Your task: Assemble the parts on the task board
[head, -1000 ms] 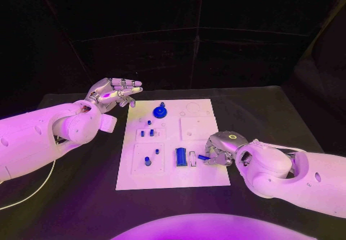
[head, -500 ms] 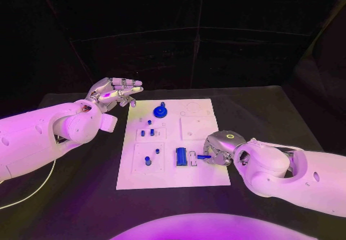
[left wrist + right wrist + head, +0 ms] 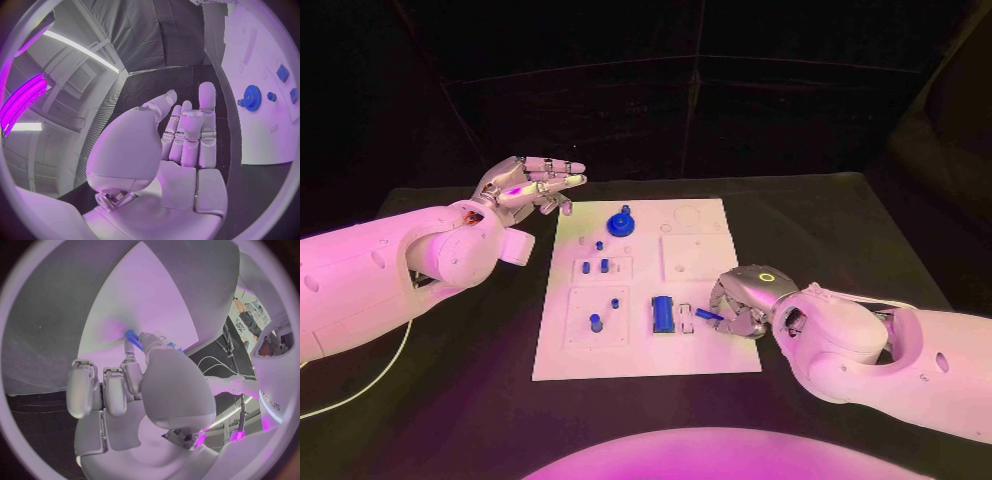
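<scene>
Pinching small blue peg [image 3: 708, 315] in my right hand [image 3: 744, 300] fingers over task board [image 3: 704, 355] near its right edge; light, rigid, slippery, best gripped mid-shaft. Left hand [image 3: 528, 185] empty, fingers spread, off board's far-left corner.

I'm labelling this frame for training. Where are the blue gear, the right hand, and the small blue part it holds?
blue gear [image 3: 620, 224], head view, on the gear's disc.
right hand [image 3: 741, 300], head view, on the back of the hand.
small blue part [image 3: 707, 315], head view, on its exposed end.
</scene>
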Action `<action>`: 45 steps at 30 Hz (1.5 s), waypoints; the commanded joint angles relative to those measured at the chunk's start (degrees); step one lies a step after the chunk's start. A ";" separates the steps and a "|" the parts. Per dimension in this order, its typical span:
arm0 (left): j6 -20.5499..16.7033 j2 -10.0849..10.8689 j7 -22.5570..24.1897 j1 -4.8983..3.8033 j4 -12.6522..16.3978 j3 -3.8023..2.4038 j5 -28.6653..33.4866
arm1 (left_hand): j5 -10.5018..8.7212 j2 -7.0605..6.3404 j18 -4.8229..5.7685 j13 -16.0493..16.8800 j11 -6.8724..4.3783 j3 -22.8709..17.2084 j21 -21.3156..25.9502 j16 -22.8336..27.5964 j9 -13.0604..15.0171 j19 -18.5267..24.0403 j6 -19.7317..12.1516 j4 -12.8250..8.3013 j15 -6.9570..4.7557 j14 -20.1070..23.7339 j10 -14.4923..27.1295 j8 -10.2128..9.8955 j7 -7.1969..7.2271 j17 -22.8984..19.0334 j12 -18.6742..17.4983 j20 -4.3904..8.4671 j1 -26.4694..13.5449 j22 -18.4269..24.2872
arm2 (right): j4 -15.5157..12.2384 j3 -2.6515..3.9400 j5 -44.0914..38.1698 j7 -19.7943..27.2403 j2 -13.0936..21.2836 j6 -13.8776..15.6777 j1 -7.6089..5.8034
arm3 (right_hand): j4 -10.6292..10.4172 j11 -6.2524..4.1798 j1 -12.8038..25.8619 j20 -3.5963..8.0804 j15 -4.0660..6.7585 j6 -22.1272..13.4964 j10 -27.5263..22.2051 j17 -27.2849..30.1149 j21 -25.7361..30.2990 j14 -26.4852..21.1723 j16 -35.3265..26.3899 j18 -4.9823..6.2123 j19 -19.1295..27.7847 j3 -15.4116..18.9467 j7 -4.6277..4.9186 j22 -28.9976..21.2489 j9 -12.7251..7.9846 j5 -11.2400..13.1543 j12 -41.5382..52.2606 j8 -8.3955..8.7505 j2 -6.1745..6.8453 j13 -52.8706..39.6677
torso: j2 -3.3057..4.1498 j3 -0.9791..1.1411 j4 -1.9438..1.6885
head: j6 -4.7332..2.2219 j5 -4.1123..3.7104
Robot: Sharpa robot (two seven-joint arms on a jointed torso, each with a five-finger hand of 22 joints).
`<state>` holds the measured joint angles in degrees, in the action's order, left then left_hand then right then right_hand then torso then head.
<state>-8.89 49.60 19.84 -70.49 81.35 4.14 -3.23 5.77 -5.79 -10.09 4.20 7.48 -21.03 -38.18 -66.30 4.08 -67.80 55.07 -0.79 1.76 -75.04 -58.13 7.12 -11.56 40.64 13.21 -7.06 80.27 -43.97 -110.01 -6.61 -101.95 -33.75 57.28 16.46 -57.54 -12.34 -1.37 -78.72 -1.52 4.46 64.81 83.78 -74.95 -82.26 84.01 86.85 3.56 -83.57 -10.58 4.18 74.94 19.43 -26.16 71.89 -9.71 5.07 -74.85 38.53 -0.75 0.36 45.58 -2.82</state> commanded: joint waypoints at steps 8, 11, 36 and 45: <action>0.62 0.00 0.17 -0.07 0.14 -0.03 0.17 | 0.21 0.20 -0.39 -0.06 -0.12 0.06 0.37 -0.35 0.04 -0.04 -0.39 -0.22 0.26 0.19 0.49 0.26 0.05 -0.07 0.34 -0.53 -0.36 0.09 | -0.74 0.01 4.69 -0.67 0.29 9.15 -0.07 | -1.52 -0.05 3.08 0.16 0.56 1.72 0.79 -10.70 -0.44 5.11 0.44 -0.66 -0.70 0.13 -1.19 1.81 0.78 2.19 0.52 -0.16 1.40 -4.16 | 0.07 -0.08 0.01 | -0.04 -0.09; 0.63 -0.01 0.16 -0.07 0.16 -0.02 0.17 | 0.21 0.20 -0.39 -0.06 -0.12 0.06 0.37 -0.35 0.04 -0.04 -0.39 -0.22 0.26 0.19 0.49 0.26 0.05 -0.07 0.34 -0.53 -0.36 0.09 | -0.59 0.01 6.62 -0.72 0.08 10.70 -0.06 | -1.71 -0.08 3.46 0.19 0.59 1.86 0.85 -10.72 -0.46 5.12 0.45 -0.66 -0.72 0.31 -1.23 1.85 0.84 2.17 0.62 -0.20 1.65 -4.23 | 0.03 -0.06 -0.07 | -0.03 -0.14; 0.63 0.04 0.14 -0.08 0.39 -0.01 0.17 | 0.21 0.20 -0.39 -0.06 -0.12 0.06 0.37 -0.35 0.04 -0.04 -0.39 -0.22 0.26 0.19 0.49 0.26 0.05 -0.07 0.34 -0.53 -0.36 0.09 | 1.62 0.00 21.65 -1.07 -3.11 7.06 -0.07 | -2.57 -0.37 5.40 0.41 0.83 2.58 1.11 -10.86 -0.53 5.14 0.54 -0.69 -0.82 2.16 -1.57 2.04 1.49 -4.21 0.88 -0.44 1.53 -4.49 | 0.01 -0.03 0.03 | 0.27 -0.14; 0.65 0.05 0.11 -0.08 0.37 -0.01 0.17 | 0.21 0.20 -0.39 -0.06 -0.12 0.06 0.37 -0.35 0.04 -0.04 -0.39 -0.22 0.26 0.19 0.49 0.26 0.05 -0.07 0.34 -0.53 -0.36 0.09 | 1.27 0.00 22.21 -0.93 -3.25 8.45 -0.07 | -2.70 -0.38 5.73 0.43 0.84 2.68 1.09 -10.97 -0.56 5.17 0.61 -0.71 -0.84 2.48 -1.59 2.09 1.59 -4.63 0.70 -0.50 1.55 -4.39 | 0.04 0.00 0.01 | 0.23 -0.10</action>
<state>-8.83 49.64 19.75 -70.49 81.61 4.17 -3.23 5.77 -5.79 -10.10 4.23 7.27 -21.03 -38.18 -66.30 4.08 -67.80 55.07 -0.79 1.75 -75.04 -57.93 7.12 -11.56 40.66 13.21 -7.06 80.27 -43.98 -108.49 -6.60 -80.97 -34.75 54.08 23.95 -57.57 -15.07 -1.63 -73.49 -1.33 4.83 67.21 84.03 -74.92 -82.50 84.04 87.08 3.55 -83.76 -8.42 2.54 74.92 20.99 -30.50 72.58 -10.13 6.70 -74.93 38.55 -0.76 0.36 45.85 -2.95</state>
